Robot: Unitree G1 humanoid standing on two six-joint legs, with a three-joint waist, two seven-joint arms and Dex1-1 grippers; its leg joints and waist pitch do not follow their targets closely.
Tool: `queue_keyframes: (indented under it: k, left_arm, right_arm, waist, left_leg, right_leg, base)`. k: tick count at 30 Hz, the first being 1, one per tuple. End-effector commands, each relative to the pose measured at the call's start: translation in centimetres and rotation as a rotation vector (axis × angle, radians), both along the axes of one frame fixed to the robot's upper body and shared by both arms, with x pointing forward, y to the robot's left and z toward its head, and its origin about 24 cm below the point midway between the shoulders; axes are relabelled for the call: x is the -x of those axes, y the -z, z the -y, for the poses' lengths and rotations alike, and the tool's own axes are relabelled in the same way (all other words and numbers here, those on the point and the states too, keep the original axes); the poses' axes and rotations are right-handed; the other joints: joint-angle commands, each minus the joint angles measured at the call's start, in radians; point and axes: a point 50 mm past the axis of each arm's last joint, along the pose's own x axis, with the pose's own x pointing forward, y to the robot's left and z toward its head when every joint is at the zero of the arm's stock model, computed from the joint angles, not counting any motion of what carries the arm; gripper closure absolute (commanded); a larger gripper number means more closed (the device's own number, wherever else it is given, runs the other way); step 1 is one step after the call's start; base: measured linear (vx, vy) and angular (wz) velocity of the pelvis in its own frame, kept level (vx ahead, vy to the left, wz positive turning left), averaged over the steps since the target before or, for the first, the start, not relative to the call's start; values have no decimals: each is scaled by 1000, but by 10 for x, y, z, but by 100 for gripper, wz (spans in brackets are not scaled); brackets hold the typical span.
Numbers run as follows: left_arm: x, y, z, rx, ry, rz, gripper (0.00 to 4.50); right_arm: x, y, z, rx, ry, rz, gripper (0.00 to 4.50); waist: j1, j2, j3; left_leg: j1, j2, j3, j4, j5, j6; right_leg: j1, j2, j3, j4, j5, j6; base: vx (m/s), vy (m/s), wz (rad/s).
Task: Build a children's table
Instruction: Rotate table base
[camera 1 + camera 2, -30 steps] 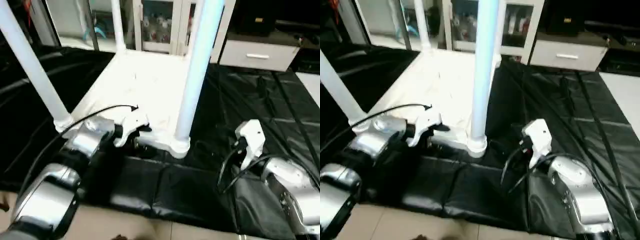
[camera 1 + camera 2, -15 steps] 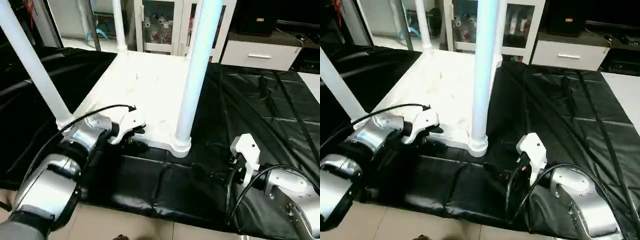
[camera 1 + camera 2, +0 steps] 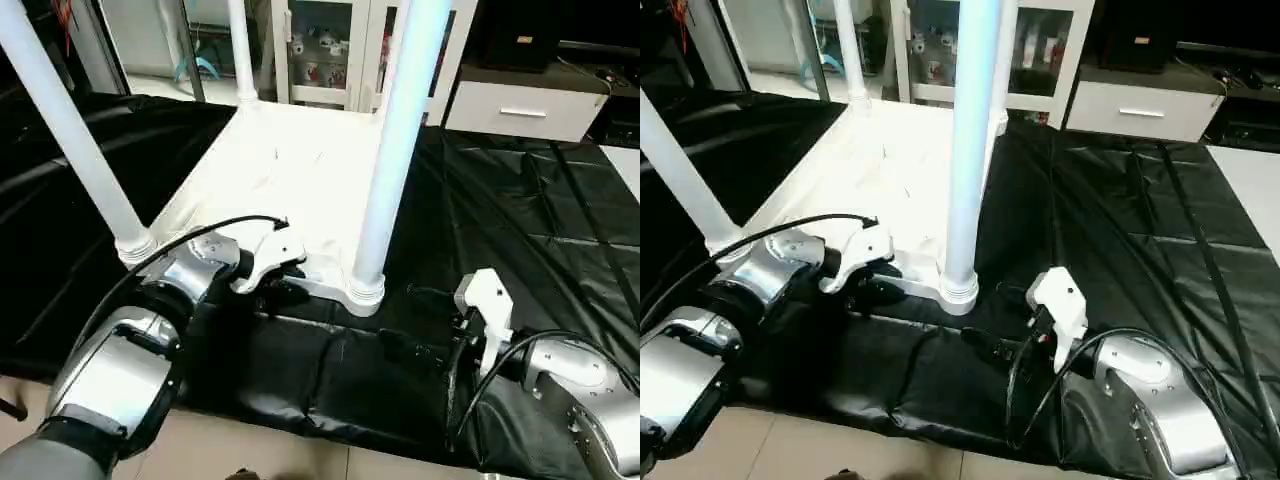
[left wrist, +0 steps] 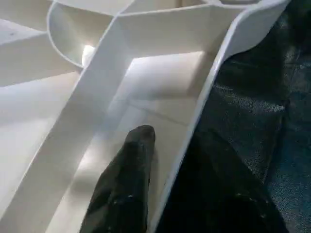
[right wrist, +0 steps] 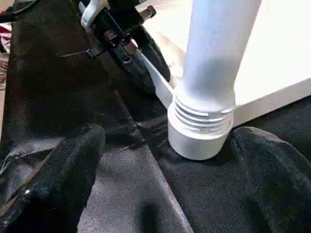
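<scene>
My right gripper (image 5: 160, 141) has dropped toward the near leg (image 3: 390, 150) at 12 o'clock, fingers spread wide for seating it, while my left gripper (image 4: 160, 160) pinches the tabletop (image 3: 270, 170) rim.

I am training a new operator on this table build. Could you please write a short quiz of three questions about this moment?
1. True or false: the left pincer has one finger on each side of the tabletop rim.
2. The right pincer is: A) shut on a leg, B) open, facing the near leg base, C) resting on the tabletop.
3. Fill in: the near leg stands in a corner ____ of the tabletop.

Key
1. True: one finger is inside the rim, the other outside it, over the black cover.
2. B
3. socket
</scene>
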Motion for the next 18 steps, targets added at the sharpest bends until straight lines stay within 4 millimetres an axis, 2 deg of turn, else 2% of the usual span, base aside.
queue_keyframes:
  k: [1, 4, 8, 12, 16, 17, 18]
  left_arm:
    - [2, 8, -2, -44, -24, -45, 332]
    - [2, 11, -4, -38, -77, -68, 354]
    - [0, 15, -9, -42, -182, -61, 375]
    - [-2, 18, -25, -16, -362, -40, 391]
    - [11, 23, -36, -27, -347, -46, 401]
    - [14, 24, -36, -27, -336, -47, 405]
    - [15, 24, -36, -27, -329, -47, 410]
  right_arm:
    - [-2, -4, -3, 1, -10, 15, 0]
    - [-2, -4, -3, 1, -10, 16, 0]
    - [-3, -4, -2, 3, -3, 21, 0]
    - [-3, -2, -2, 3, 11, 24, 0]
    - [-3, -1, -2, -1, 24, 23, 0]
    - [-3, -1, -2, -1, 24, 23, 0]
    - [-3, -1, -2, -1, 24, 23, 0]
  waist:
    - [3, 1, -66]
    - [2, -1, -66]
    - [-7, -4, -63]
    - [-14, -4, -60]
    - [-32, -10, -59]
    - [-41, -13, -56]
    - [-43, -12, -59]
  left_leg:
    - [10, 15, -4, -75, -288, 14]
    - [10, 14, -3, -74, -287, 15]
    - [5, 11, -4, -76, -291, 22]
    - [-3, 8, -8, -80, -300, 18]
    - [-6, 7, -11, -83, -307, 20]
    - [-14, 7, -14, -86, -301, 23]
    - [-4, 8, -12, -84, -308, 26]
  right_leg:
    - [53, -42, 27, -66, -158, -250]
    - [53, -42, 27, -66, -161, -253]
    - [56, -42, 25, -71, -210, -239]
    - [60, -44, 20, -81, -324, -193]
    - [58, -42, 17, -85, -365, -178]
    - [60, -43, 15, -82, -380, -172]
    - [53, -43, 16, -88, -410, -162]
  base:
    - [0, 0, 0]
    - [0, 0, 0]
    - [0, 0, 0]
    - [0, 0, 0]
    - [0, 0, 0]
    - [0, 0, 0]
    - [0, 0, 0]
